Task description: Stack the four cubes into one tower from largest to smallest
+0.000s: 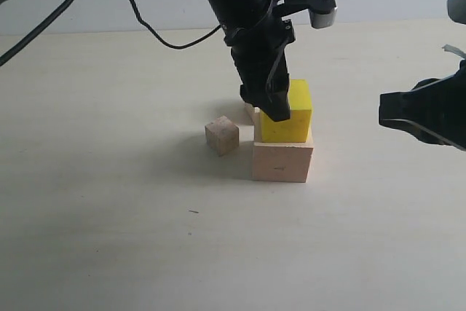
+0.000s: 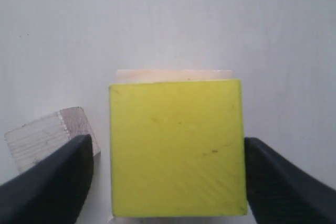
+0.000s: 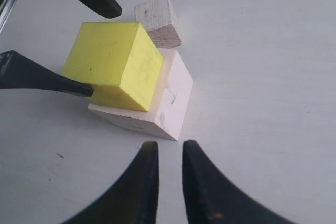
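Observation:
The bright yellow cube [image 1: 290, 120] [image 2: 177, 148] [image 3: 113, 64] rests on the large pale wooden cube [image 1: 282, 162] [image 2: 173, 74] [image 3: 170, 98], slightly askew. My left gripper [image 1: 279, 105] [image 2: 168, 144] is open and straddles the yellow cube, with a gap showing only on the left side. A small tan wooden cube [image 1: 222, 136] [image 2: 44, 137] [image 3: 157, 19] sits on the table just left of the stack. A sliver of another wooden cube [image 1: 252, 113] shows behind the stack, mostly hidden by the left gripper. My right gripper [image 1: 384, 111] [image 3: 169, 149] hovers to the right of the stack, jaws narrowly apart and empty.
The pale tabletop [image 1: 145, 238] stretches around the stack. A black cable [image 1: 156, 34] hangs from the left arm above the back of the table.

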Tool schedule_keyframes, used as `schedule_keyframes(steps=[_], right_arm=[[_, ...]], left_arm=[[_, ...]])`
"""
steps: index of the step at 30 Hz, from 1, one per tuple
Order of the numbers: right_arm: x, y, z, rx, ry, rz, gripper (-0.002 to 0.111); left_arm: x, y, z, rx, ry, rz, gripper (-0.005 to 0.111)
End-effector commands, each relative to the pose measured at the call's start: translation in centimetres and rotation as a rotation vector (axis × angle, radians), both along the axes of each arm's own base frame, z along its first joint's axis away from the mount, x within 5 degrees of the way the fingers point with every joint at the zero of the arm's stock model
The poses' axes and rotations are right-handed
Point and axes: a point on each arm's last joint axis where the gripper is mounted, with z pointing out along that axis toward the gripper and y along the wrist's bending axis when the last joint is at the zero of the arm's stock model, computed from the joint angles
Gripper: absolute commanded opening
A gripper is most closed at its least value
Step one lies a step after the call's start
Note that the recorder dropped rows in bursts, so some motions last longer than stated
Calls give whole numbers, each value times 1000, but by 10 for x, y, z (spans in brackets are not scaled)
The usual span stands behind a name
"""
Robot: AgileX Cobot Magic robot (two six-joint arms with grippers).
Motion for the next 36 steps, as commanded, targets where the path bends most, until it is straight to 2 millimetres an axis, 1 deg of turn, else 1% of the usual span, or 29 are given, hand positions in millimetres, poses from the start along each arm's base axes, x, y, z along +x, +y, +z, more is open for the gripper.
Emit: schedule_keyframes(steps=[1, 16, 27, 36], right_arm=[[1, -1, 3, -3, -20, -7, 18], [1, -1, 3, -3, -20, -7, 18], [1, -1, 3, -3, -20, -7, 18], [1, -1, 3, -3, -20, -7, 18]], left_arm=[[-1, 1, 6, -6, -16, 0, 75], [1, 3, 6, 20, -38, -3, 74], [-2, -6, 10, -89, 15, 19, 74], [-1, -8, 11, -114, 10, 31, 74]])
